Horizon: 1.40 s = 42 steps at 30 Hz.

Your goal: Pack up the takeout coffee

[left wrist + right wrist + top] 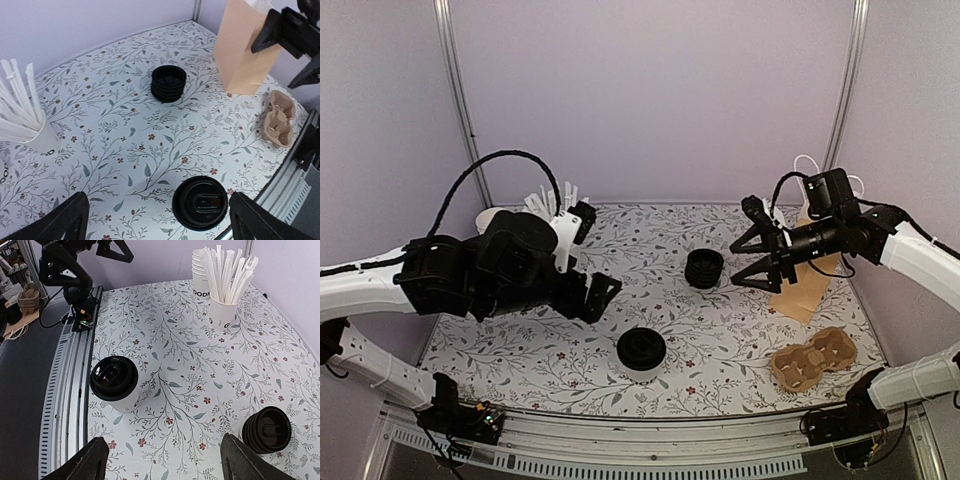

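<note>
Standing upright at the near middle of the surface, the takeout coffee is untouched, with left fingers and right fingers both spread and empty, so grip its wall below the lid, squarely, without tilting.

Top external: high at the near edge; I look down and forward over the whole counter, farthest off.
Left wrist: above my left claw, nearer, facing right and down across the counter.
Right wrist: above my right claw, nearer, facing left and down across the counter.
Shared by all three: the takeout coffee and the stack of black lids.
</note>
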Each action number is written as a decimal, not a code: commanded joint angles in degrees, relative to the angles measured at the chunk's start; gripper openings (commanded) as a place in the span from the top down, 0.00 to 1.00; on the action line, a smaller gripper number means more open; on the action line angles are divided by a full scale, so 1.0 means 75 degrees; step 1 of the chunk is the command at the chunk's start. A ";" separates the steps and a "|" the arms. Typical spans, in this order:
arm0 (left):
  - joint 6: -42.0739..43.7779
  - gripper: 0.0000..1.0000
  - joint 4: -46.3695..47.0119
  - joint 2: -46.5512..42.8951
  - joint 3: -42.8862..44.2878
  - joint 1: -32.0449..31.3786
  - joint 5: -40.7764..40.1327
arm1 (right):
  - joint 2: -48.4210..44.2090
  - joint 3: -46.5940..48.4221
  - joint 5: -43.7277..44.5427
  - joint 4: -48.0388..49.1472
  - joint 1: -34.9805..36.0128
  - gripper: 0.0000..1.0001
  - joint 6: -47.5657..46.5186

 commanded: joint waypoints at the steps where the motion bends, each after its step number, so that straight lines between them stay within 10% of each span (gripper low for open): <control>1: -0.0300 0.00 -0.1835 0.0403 0.0712 0.0171 -0.1800 | 0.0136 -0.0613 -0.0921 0.1252 -0.0161 0.20 0.0236; 13: 0.1425 0.20 -0.0774 0.1151 0.0776 0.0229 0.2342 | 0.0195 -0.1543 0.0205 0.1886 -0.0162 0.19 -0.0155; 42: -0.0115 0.10 -0.2395 0.3789 0.2247 0.0561 0.3071 | 0.0504 -0.1658 0.0810 0.1824 -0.0167 0.19 -0.0599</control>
